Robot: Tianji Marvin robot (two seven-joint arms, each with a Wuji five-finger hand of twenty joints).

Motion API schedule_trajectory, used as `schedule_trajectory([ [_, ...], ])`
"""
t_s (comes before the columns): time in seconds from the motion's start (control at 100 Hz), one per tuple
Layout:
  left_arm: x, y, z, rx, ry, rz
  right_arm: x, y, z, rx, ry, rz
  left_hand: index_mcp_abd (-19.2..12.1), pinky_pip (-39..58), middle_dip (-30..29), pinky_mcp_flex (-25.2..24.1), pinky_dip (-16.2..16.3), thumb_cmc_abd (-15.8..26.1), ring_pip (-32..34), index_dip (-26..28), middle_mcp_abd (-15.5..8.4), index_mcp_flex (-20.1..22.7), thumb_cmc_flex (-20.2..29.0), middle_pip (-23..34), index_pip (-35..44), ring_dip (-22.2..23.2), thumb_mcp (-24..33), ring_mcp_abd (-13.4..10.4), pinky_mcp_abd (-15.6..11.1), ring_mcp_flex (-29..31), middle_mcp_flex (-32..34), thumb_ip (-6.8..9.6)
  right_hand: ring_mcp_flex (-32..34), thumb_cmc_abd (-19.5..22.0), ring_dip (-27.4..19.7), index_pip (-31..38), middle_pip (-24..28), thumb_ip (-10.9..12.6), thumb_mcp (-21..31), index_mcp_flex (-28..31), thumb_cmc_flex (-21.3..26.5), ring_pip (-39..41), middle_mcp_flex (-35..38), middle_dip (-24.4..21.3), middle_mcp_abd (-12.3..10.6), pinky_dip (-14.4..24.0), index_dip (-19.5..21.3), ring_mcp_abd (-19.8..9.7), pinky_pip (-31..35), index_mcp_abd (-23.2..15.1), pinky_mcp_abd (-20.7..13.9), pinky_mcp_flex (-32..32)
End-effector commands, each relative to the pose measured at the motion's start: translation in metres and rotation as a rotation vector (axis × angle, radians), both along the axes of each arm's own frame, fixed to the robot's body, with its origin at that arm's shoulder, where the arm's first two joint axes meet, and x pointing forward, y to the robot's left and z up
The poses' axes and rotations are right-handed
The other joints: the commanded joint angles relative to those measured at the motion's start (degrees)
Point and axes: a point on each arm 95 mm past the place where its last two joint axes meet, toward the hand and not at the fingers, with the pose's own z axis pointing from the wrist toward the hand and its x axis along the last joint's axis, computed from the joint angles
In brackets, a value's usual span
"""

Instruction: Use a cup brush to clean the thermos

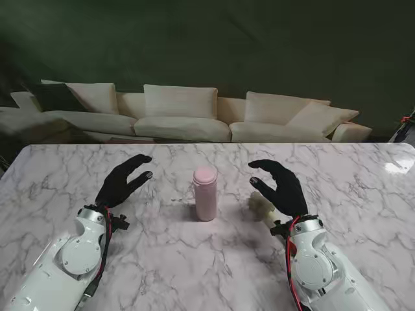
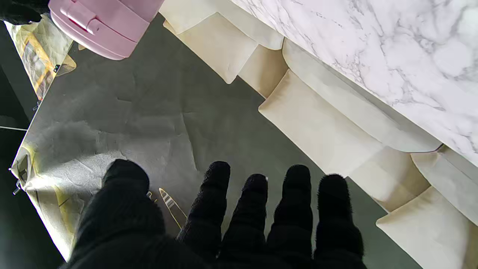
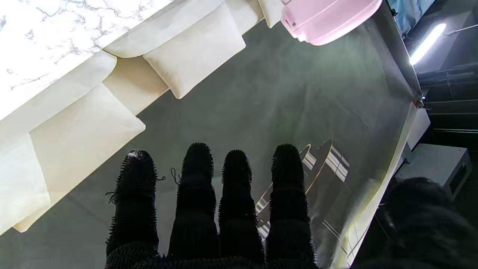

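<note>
A pink thermos (image 1: 205,192) stands upright with its lid on at the middle of the marble table (image 1: 194,259). Its lid end shows in the left wrist view (image 2: 101,26) and in the right wrist view (image 3: 328,18). A pale cup brush (image 1: 260,207) lies on the table to the thermos's right, partly hidden under my right hand. My left hand (image 1: 122,181) hovers left of the thermos, black-gloved, fingers (image 2: 257,209) apart, holding nothing. My right hand (image 1: 280,184) hovers over the brush, fingers (image 3: 235,194) spread, holding nothing.
A cream sofa (image 1: 188,116) with cushions runs behind the table's far edge, in front of a dark green backdrop (image 1: 259,45). A bright reflection (image 1: 397,166) lies on the table's far right corner.
</note>
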Motion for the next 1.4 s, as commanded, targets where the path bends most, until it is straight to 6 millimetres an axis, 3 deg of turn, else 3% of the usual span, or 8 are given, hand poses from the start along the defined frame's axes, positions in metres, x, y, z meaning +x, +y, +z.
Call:
schedule_trajectory([
  [0.0,-0.001,-0.002,-0.002,-0.003,0.011,-0.003,0.0,0.001,-0.002,-0.005,0.008,-0.003,0.1,1.1,0.6,-0.8,1.0,2.1,0.8,0.4,-1.2,0.9,1.1,0.8,-0.9,1.3,-1.4,-0.3,0.8,0.7,1.1,0.63,-0.5,-0.5,0.6,-0.5,0.6,1.1,-0.4,-2.1,-0.3,-0.6,-1.6,0.5,0.1,0.7,-0.6,0.2,-0.7,0.8,0.0,-1.2],
  [0.38,-0.001,-0.003,-0.002,0.021,0.011,-0.012,-0.001,0.0,-0.003,-0.01,0.003,-0.005,-0.5,0.1,-1.0,-0.5,0.8,0.8,-0.2,-0.7,-1.2,-0.7,0.2,-2.2,-2.5,0.8,-1.7,-1.0,-0.2,0.4,-3.1,0.58,-0.4,-0.4,0.6,-0.5,0.9,1.1,-0.5,-2.1,-0.4,-0.4,-1.7,0.6,0.2,0.7,-0.5,0.1,-0.8,0.8,0.1,-1.3],
  [0.47,0.0,-0.002,-0.002,0.035,0.012,-0.01,-0.001,0.0,-0.003,-0.007,0.008,-0.007,1.0,-0.1,-5.6,0.4,0.2,-3.3,-0.6,-3.7,2.3,-7.5,-1.3,-5.1,-7.0,-0.4,-1.4,0.5,-1.3,0.3,-7.6,0.88,-0.6,-0.3,0.6,-0.6,0.9,1.1,-0.5,-2.2,-0.3,-0.5,-1.7,0.6,0.2,0.7,-0.5,0.2,-0.9,0.8,0.1,-1.4],
  [0.56,0.001,-0.001,-0.001,0.052,0.015,-0.007,-0.001,-0.001,-0.003,-0.005,0.008,-0.007,1.9,-0.2,-7.2,0.4,-0.4,-6.3,-0.6,-6.1,3.2,-12.3,-2.0,-5.9,-10.3,-1.0,-1.2,0.8,-1.2,0.0,-9.6,1.13,-0.8,-0.3,0.6,-0.6,0.8,1.1,-0.5,-2.1,-0.3,-0.5,-1.9,0.6,0.2,0.8,-0.5,0.2,-0.9,0.9,0.1,-1.4],
  [0.82,0.002,-0.002,0.0,0.079,0.035,-0.012,-0.003,-0.001,-0.006,-0.011,0.02,-0.006,1.9,0.7,-10.7,1.0,-1.4,-10.1,-0.6,-12.8,4.9,-18.2,-3.9,-6.4,-13.7,-3.2,-1.2,1.6,-1.3,0.7,-10.6,1.18,-1.2,-0.2,0.6,-0.7,0.8,1.1,-0.6,-2.3,-0.2,-0.6,-2.4,0.5,0.3,0.7,-0.5,0.3,-1.0,0.9,-0.1,-1.7],
  [0.89,0.002,0.0,0.0,0.101,0.049,-0.017,-0.002,-0.001,-0.006,-0.004,0.026,-0.008,1.4,-0.8,-11.2,0.2,-2.5,-12.9,-1.4,-13.8,3.7,-18.2,-5.1,-6.5,-13.3,-4.0,-1.2,1.4,-1.5,-1.0,-12.5,1.15,-1.4,-0.1,0.6,-0.8,0.8,1.1,-0.6,-2.3,-0.2,-0.6,-2.6,0.6,0.3,0.8,-0.5,0.2,-1.1,0.9,0.0,-1.9],
  [1.07,0.008,0.011,0.004,0.232,0.062,-0.019,0.0,-0.002,-0.007,-0.014,0.023,-0.018,-5.4,-8.5,-9.9,-2.5,-5.2,-23.1,-4.4,-14.9,-3.0,-14.7,-5.6,-6.5,-12.2,-6.4,-0.7,0.3,-2.6,-8.0,-19.4,0.15,-1.6,0.0,0.5,-0.7,0.9,1.1,-0.7,-2.4,-0.1,-0.6,-2.8,0.6,0.4,0.8,-0.5,0.2,-1.1,0.9,0.0,-2.0],
  [1.39,0.03,0.006,0.001,0.364,0.163,-0.119,0.0,-0.006,-0.005,-0.005,0.019,-0.044,-4.4,-10.9,-3.2,-1.4,-3.1,-25.5,-3.9,-7.4,-3.4,-17.3,-4.5,-3.9,-9.2,-5.4,-0.3,-2.8,-1.7,-7.2,-18.3,-0.08,-1.8,0.2,0.6,-0.7,1.4,1.1,-1.0,-2.5,0.0,-0.4,-2.8,0.8,0.5,0.8,-0.4,0.2,-1.2,1.1,0.1,-2.2],
])
